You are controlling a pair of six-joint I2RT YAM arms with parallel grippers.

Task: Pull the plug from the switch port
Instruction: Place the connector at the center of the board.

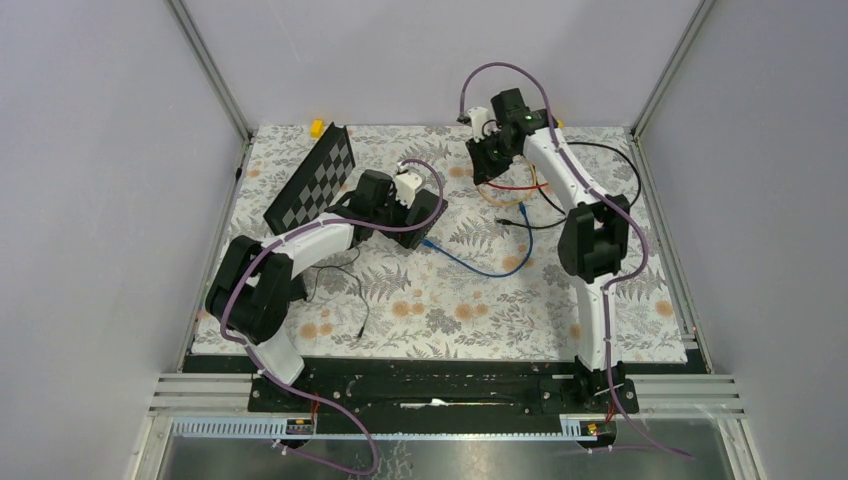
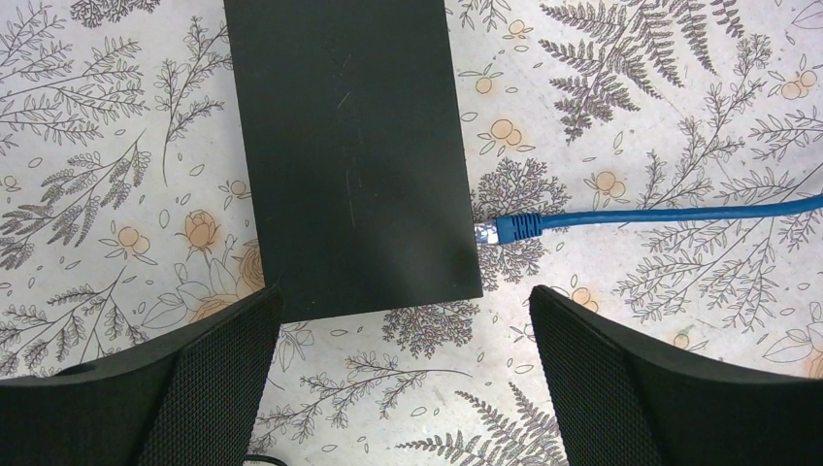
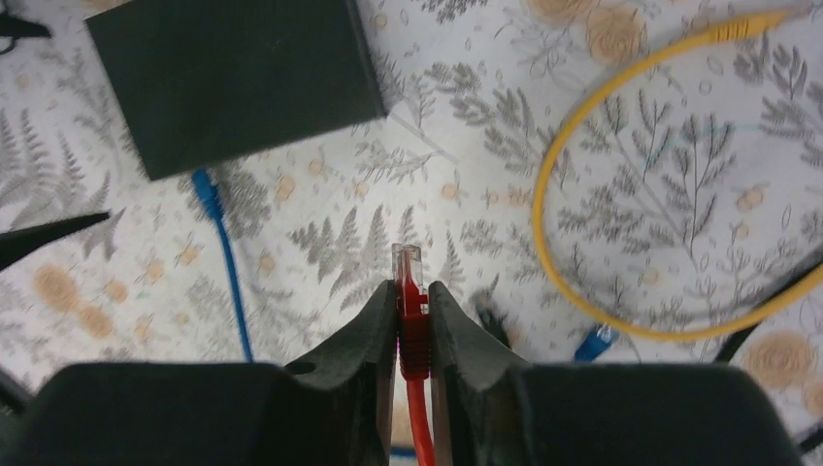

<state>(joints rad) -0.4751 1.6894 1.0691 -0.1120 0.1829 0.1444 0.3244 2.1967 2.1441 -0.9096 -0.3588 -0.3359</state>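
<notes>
L tool (image 2: 406, 316) hangs over the near end of the switch (image 2: 354, 146), jaws spread wide, nothing between them; its mesh-faced pads (image 2: 209, 388) sit one on each side, clear of the box. Switch lies flat on the floral worktop (image 2: 679, 116), mid-worktop under the L wrist in the top view.

R tool (image 3: 413, 291) is pinched tight on the red plug (image 3: 409, 267). The clear tip pokes out past the fingertips, and the red cable (image 3: 419, 417) runs back between the fingers. This plug is up off the worktop and well apart from the switch, which sits at upper left in the R wrist view.

Around the switch:
- Blue plug (image 2: 514, 229): clear tip meets the switch's long R edge. Can't tell if it's seated in a port.
- Blue cable (image 2: 670, 214) trails off to the right across the worktop.
- Yellow cable (image 3: 540, 209) in a big loop to the R tool's right.
- 2nd blue connector (image 3: 592, 340) and a dark connector (image 3: 490, 320) lie just beside the R tool's fingers.
- Chequered board (image 1: 312, 178) lies at an angle at the far L, w/ a small yellow item (image 1: 317, 128) at its far end.
- Thin black wire (image 1: 355, 300) near the L arm; black cable (image 1: 620, 160) loops by the R arm.

Writing: switch's top face is plain matte w/ faint scratches. Ports themselves are too edge-on to read.
</notes>
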